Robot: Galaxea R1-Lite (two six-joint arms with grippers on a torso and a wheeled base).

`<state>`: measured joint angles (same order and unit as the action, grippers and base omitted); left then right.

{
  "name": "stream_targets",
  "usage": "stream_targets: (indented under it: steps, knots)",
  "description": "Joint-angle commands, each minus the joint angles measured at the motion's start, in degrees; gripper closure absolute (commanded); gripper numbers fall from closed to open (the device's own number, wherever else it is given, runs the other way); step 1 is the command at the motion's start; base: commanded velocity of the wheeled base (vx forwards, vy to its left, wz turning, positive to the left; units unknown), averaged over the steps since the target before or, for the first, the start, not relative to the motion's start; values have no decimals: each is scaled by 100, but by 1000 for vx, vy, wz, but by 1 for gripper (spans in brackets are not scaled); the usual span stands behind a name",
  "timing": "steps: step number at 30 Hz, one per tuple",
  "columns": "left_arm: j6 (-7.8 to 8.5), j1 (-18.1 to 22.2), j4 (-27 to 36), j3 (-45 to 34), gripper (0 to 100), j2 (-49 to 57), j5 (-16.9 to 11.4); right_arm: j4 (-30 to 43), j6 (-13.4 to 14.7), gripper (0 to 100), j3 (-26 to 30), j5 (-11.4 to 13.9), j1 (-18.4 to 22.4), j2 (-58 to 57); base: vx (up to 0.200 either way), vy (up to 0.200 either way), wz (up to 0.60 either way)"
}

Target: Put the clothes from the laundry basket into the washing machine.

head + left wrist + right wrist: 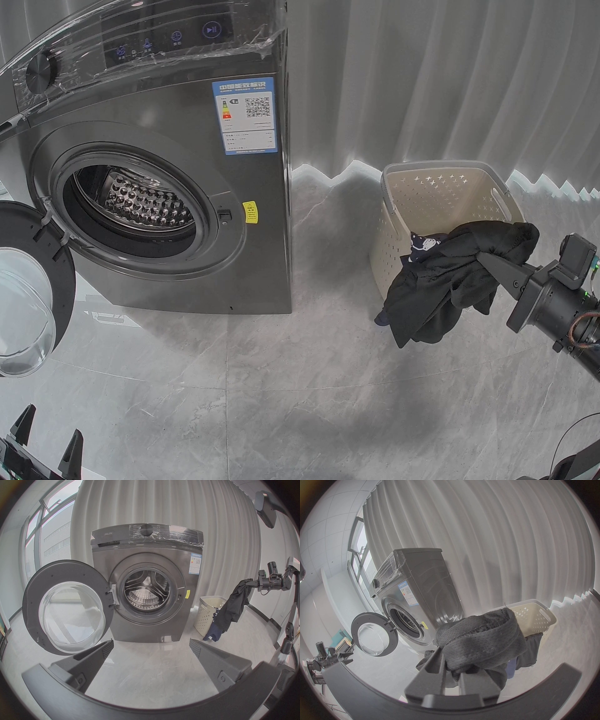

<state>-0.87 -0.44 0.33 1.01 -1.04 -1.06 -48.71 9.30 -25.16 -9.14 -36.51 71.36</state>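
— Well, starting at the left: the left gripper [52, 422] hangs low over the floor [300, 387], its fingers spread wide and nothing between them. Beside it, the round door [25, 300] of the washing machine [250, 262] stands swung fully open, so the drum [140, 200] faces the room.

— And the clothes?

— On the right. The right gripper [494, 265] is clamped on a black garment [450, 281], raised beside the laundry basket [437, 187]. The cloth hangs down over the basket's near rim. A blue piece [420, 242] hangs along with it; I cannot tell if it is gripped or only caught.

— So the step is to carry it across?

— I think so. It should go higher first, so that the hanging tail does not hook the rim. Then it should enter the opening straight and deep, so no cloth lies on the seal.

— Is there enough room?

— Only a narrow strip of floor lies between the machine and the basket. The tight places are the machine's front corner, the open door, and the curtain [437, 75] just behind the basket.
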Motion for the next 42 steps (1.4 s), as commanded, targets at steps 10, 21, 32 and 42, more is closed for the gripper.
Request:
stream_targets:
  steps: [10,21,32,42]
  knots:
    - [7,0,2,-92,0,104,1,-7,10,100,-6,0,12,0,0,200,0]
    - [7,0,2,-101,0,104,1,-7,10,100,-15,0,12,0,-55,36,0]
    - [7,0,2,-101,0,104,1,-7,10,100,-15,0,12,0,-36,36,0]
    - [7,0,2,-101,0,104,1,-7,10,100,-15,0,12,0,0,200,0]
